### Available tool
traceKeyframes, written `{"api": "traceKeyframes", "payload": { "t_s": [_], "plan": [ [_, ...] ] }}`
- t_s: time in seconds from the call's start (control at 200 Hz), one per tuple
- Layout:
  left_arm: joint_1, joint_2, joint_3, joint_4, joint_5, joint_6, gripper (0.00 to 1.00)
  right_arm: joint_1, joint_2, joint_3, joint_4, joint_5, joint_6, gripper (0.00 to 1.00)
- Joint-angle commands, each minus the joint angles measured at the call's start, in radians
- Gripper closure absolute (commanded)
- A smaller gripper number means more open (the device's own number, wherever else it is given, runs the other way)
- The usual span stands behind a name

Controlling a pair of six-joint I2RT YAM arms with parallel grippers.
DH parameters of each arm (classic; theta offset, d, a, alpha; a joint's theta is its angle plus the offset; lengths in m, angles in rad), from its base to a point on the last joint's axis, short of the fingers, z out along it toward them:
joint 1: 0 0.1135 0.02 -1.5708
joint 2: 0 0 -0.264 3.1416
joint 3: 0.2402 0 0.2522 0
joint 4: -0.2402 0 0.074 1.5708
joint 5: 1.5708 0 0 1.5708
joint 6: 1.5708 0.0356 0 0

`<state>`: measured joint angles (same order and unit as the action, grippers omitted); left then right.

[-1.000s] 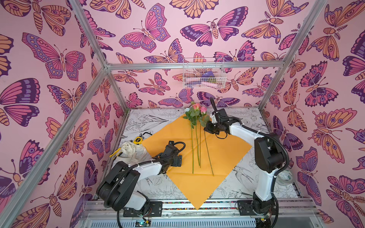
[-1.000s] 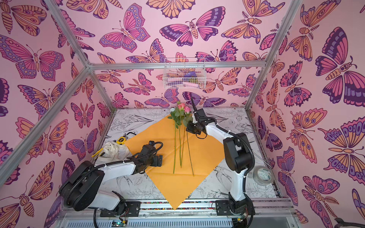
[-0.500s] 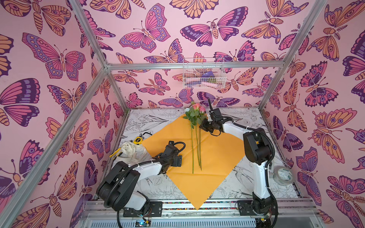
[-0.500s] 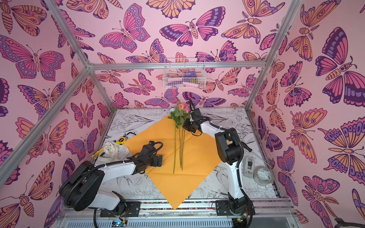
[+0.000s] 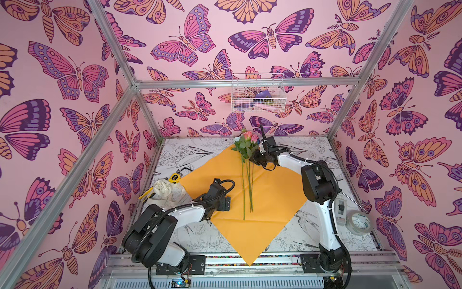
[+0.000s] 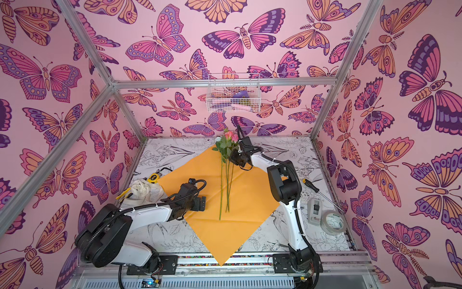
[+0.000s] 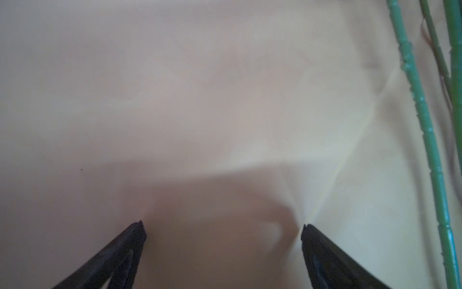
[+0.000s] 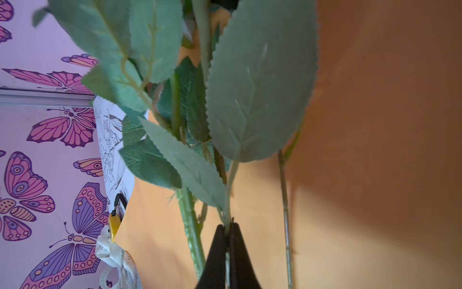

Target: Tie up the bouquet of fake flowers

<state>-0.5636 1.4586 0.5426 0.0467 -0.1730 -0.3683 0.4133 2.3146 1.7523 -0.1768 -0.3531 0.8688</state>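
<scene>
Right gripper [image 8: 228, 226] pinched tight on thin leaf stalk of flowers [image 5: 247, 180], just under leaves. Left gripper [image 7: 222, 230] gaping, empty, tips on paper [image 5: 275, 200] beside stems, creases spreading from one tip. Flowers lie along paper's middle, blooms toward back corner. Step, my guess: lining up stems before wrapping; nothing tied yet. Next move needs stems bunched, paper folded over, then ribbon [image 5: 162, 186] fetched from far left.

You have bright, even light in both top views, wide-angle stretch toward the edges; left wrist view is washed out and soft, left hand [image 7: 222, 224] shadowing the orange wrapping paper [image 7: 200, 100]; right wrist view blurs the nearest leaves [image 8: 107, 30].
</scene>
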Motion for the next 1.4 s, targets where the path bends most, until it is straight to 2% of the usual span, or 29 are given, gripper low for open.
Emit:
{"api": "traceKeyframes", "payload": {
  "t_s": [0.0, 0.115, 0.546, 0.826, 0.971, 1.101, 1.222, 1.392],
  "plan": [
    [-0.008, 0.024, 0.011, -0.048, 0.036, -0.015, 0.01, 0.004, 0.013, -0.001, -0.020, -0.003, -0.002, 0.89],
    [-0.009, 0.023, 0.012, -0.048, 0.036, -0.015, 0.01, 0.004, -0.014, -0.036, -0.007, -0.003, -0.013, 0.83],
    [-0.011, -0.072, -0.001, -0.070, 0.078, -0.070, 0.01, 0.004, -0.134, -0.169, 0.053, -0.018, -0.031, 0.71],
    [-0.015, -0.167, -0.002, -0.154, 0.101, -0.138, 0.01, 0.004, -0.216, -0.260, 0.065, -0.013, -0.045, 0.66],
    [-0.020, -0.249, -0.013, -0.247, 0.093, -0.185, 0.00, 0.008, -0.309, -0.342, 0.024, 0.012, -0.106, 0.65],
    [-0.021, -0.322, -0.024, -0.366, 0.091, -0.273, 0.00, 0.029, -0.444, -0.461, -0.041, 0.101, -0.202, 0.62],
    [-0.023, -0.406, -0.051, -0.436, 0.117, -0.350, 0.00, 0.078, -0.580, -0.572, -0.129, 0.237, -0.286, 0.58],
    [-0.034, -0.518, -0.097, -0.489, 0.126, -0.403, 0.01, 0.212, -0.783, -0.732, -0.226, 0.457, -0.362, 0.50]
  ]
}}
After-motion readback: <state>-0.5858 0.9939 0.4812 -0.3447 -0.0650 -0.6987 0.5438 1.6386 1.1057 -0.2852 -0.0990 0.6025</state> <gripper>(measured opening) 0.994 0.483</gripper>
